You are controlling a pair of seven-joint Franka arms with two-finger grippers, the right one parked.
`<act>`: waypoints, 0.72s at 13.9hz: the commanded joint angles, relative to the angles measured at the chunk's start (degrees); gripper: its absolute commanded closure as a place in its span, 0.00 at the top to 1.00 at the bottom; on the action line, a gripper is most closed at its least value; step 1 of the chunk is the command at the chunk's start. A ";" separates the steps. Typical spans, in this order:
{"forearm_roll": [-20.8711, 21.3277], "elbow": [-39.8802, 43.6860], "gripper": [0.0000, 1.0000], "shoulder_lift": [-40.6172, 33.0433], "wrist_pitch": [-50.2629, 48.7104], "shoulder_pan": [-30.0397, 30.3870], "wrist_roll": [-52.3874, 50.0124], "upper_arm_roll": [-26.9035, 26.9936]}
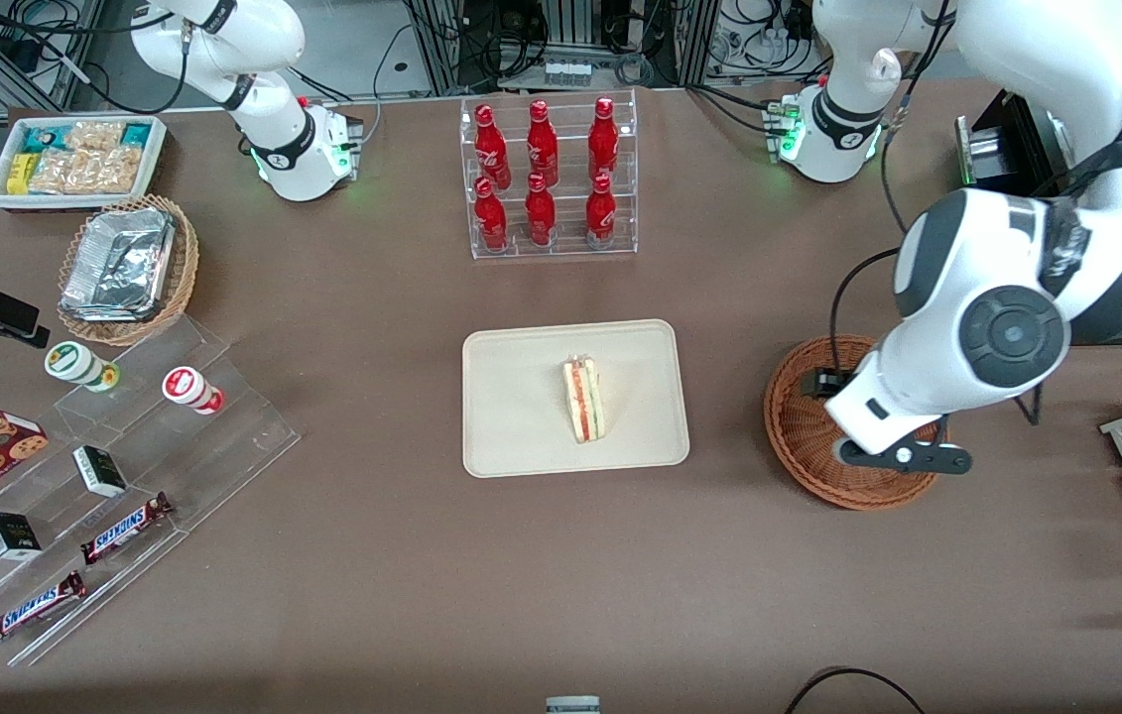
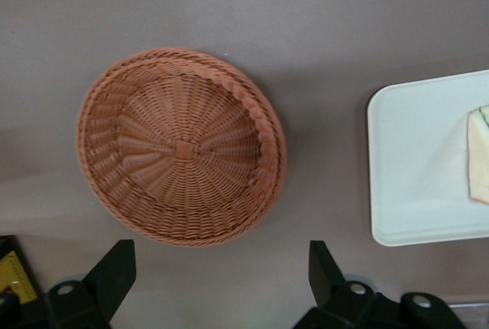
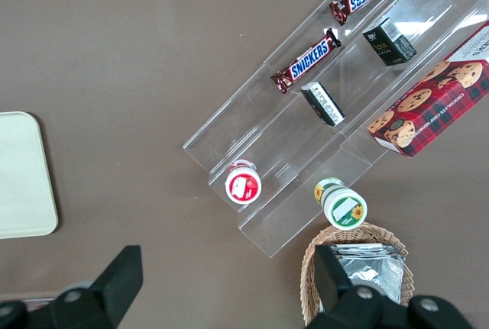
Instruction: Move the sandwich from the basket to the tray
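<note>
1. Since the sandwich (image 1: 584, 400) lies on the tray (image 1: 511, 436), we judge placement done.
2. We see the basket (image 2: 181, 146) empty.
3. Our gripper (image 2: 221, 272) hangs above it, fingers spread, holding nothing.

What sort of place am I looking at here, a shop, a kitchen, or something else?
Most likely a robotics lab staged as a snack counter. Cola bottles and Snickers bars sit in clear display racks, with cables and equipment along the table's edge. The open gripper hangs above the empty basket; the sandwich lies on the tray.
</note>
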 commanded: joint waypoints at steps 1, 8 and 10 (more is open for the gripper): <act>-0.22 -4.54 1.00 -5.84 -0.68 2.75 5.34 -0.53; -0.49 -6.04 1.00 -14.63 -8.31 15.94 18.00 -7.30; -0.40 -6.30 1.00 -16.65 -9.03 15.94 19.07 -6.25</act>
